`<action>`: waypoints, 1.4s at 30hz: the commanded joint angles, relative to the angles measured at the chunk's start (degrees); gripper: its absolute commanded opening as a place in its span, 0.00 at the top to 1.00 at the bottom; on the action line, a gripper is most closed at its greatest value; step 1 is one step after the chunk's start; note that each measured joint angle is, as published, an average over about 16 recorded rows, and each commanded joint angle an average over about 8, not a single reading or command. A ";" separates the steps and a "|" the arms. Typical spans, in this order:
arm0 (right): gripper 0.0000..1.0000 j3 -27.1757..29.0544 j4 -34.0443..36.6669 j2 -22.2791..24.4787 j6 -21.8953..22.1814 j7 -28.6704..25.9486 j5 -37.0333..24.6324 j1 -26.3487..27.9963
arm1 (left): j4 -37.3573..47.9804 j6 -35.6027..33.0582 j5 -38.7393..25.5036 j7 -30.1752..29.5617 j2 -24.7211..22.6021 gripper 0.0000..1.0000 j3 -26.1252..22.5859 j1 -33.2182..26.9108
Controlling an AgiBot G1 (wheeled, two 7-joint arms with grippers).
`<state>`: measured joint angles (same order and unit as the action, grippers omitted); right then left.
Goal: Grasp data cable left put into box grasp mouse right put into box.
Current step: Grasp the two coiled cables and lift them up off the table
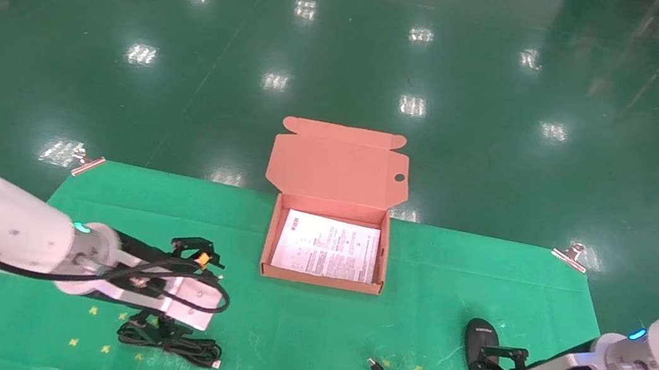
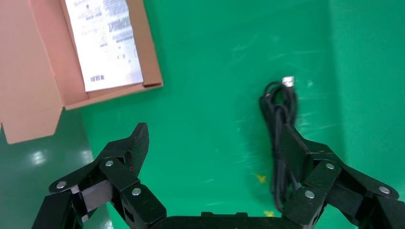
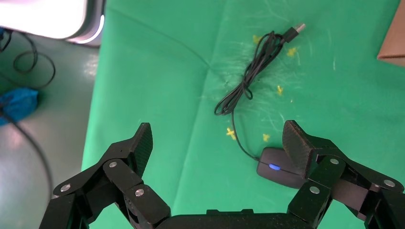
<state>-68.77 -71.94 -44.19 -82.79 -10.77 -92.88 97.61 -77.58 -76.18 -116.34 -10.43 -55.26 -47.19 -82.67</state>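
I have the left tool [image 2: 212,143] well above the green worktop [image 1: 296,340] with its fingers spread wide, empty, one finger over the data cable [image 2: 279,138], which lies bundled on the cloth near my left edge. My right tool [image 3: 217,143] hovers spread apart too, one finger over the mouse [image 3: 277,170], whose cord [image 3: 248,81] trails across the cloth. The box [image 1: 322,276] sits open between the arms at the far edge, a white sheet [image 1: 328,245] inside.

High head view; wrist views above cloth [image 1: 309,335].
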 commanded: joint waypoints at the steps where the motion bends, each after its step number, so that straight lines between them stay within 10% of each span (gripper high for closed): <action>1: 0.00 -0.21 1.02 -0.48 1.57 -0.67 -0.73 -0.95 | 0.03 1.47 -2.74 -0.66 -1.11 0.00 -0.87 0.70; 13: 0.00 0.14 9.21 -3.45 11.08 0.80 -0.67 -7.10 | 1.80 1.53 -10.82 -6.80 -3.85 0.00 -3.97 4.03; 42: 0.00 -0.73 15.17 -9.70 28.52 4.92 -6.82 -15.53 | 30.30 6.19 -7.27 -4.76 -9.49 0.00 -2.17 2.42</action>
<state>-69.55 -56.72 -53.93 -54.33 -5.82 -99.77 82.10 -47.83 -69.94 -123.70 -15.24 -64.61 -49.38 -80.14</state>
